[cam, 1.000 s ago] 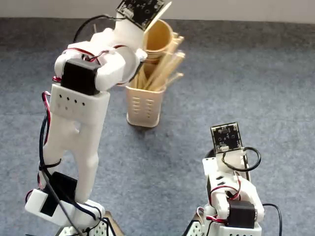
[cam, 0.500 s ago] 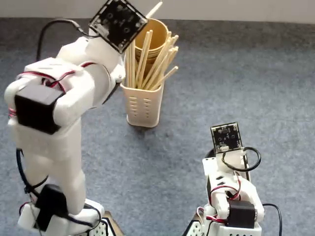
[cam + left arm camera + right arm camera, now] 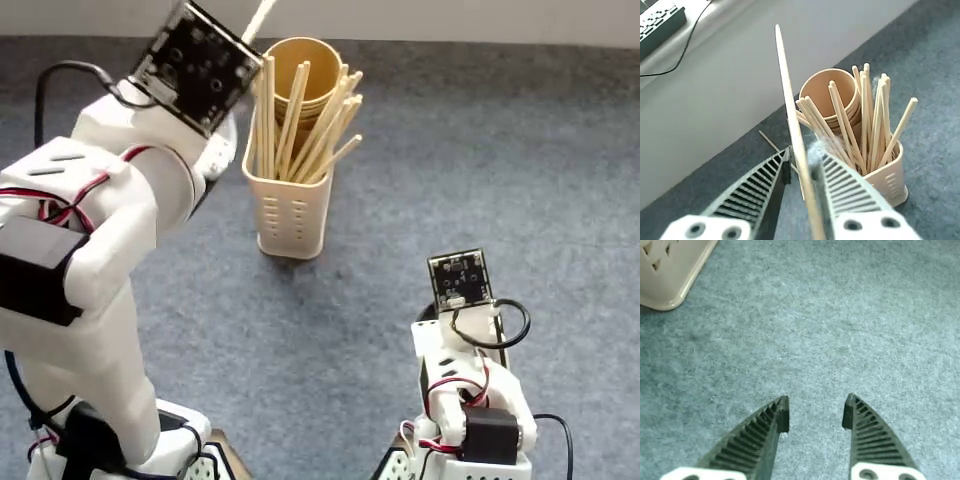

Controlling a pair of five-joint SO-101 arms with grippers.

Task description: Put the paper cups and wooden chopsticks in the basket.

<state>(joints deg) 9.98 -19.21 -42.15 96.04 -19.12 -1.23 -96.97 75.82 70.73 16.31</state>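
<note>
One chopstick (image 3: 788, 100) is clamped in L gripper (image 3: 801, 167), long axis near upright. Basket (image 3: 290, 215), w/ cups (image 3: 305, 70) and other sticks (image 3: 320, 130) inside, is found just right of it. R gripper (image 3: 814, 412) spread open over table (image 3: 865, 315), farther off.

White plastic L arm (image 3: 100, 230) w/ black servos stands tall, upper links raised & stretched fwd, wrist at the far end. Its ribbed L pincer (image 3: 800, 162) has jaws drawn close, nipping a thin pale wooden chopstick (image 3: 787, 95) that runs lengthwise btwn them & pokes out well past the tips. White R arm (image 3: 465, 390) sits folded low & compact at the near edge. Dark ribbed R pincer (image 3: 815, 417) points down, jaws spread apart in a V.
</note>
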